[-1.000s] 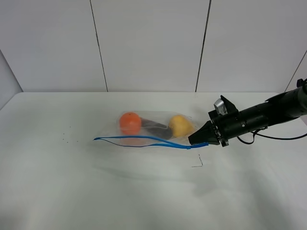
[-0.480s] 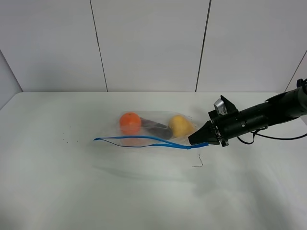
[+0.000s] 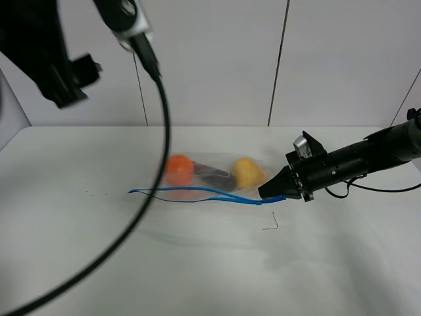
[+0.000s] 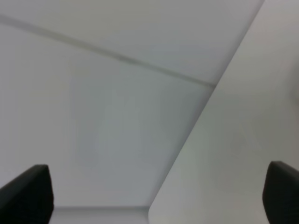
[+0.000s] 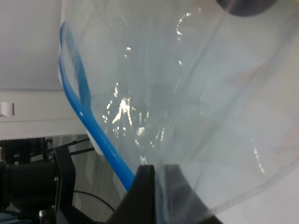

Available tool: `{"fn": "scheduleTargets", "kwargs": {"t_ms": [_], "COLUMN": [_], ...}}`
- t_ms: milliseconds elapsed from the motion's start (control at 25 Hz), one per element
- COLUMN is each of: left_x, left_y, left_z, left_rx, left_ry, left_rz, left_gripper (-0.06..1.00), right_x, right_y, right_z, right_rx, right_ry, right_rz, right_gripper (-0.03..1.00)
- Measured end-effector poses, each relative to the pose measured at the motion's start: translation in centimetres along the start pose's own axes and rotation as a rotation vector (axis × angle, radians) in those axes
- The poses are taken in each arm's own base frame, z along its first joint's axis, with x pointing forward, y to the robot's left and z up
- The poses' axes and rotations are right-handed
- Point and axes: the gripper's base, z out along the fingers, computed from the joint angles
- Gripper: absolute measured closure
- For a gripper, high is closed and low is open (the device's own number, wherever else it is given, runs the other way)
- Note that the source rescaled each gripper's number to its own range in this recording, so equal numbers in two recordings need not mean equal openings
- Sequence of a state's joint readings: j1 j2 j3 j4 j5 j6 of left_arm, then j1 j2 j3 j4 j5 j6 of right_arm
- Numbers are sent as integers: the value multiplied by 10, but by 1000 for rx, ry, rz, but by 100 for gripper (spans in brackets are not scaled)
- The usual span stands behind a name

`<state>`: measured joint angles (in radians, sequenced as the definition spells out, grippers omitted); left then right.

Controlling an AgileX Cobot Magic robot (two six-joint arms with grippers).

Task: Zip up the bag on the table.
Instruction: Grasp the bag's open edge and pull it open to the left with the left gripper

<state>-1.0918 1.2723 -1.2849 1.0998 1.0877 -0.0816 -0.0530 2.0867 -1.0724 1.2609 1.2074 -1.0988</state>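
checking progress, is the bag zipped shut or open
Open: on the bag, the blue zipper strip splits into two tracks with a gap between them toward its left end.

This is looking to me like a robotics lab: the table [image 3: 342, 263] is sitting plain and white, with white wall panels [image 3: 204, 59] and their thin dark seams [image 3: 278, 62] rising right behind the table. The black right arm [image 3: 355, 161] is reaching over the table while the left arm [image 3: 39, 46] is hanging above it, trailing a thick black cable [image 3: 164, 131]. Beyond the table's edge, black equipment [image 5: 28, 186] with wiring is standing on the floor.
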Motion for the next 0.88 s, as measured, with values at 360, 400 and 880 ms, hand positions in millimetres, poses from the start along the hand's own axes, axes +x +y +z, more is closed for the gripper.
{"fn": "scheduleTargets", "kwargs": {"t_ms": [360,400,880], "left_x": [-20,-21,-31], "left_y": [-161,-176,-278], "left_z": [43,47,89], "left_rx": [92,100,165], "left_ry": [-64,-65,-197], "left_rz": [221,239,455], "left_gripper": [-6,-6,-6], "right_x": [-1,-1,-2], "right_y": [0,0,1], "right_z": [0,0,0], "right_rx": [-3,-5,-14], "right_ry": [-7,-8,-20], "right_rz": [17,24,87], "right_gripper": [97,97,97]}}
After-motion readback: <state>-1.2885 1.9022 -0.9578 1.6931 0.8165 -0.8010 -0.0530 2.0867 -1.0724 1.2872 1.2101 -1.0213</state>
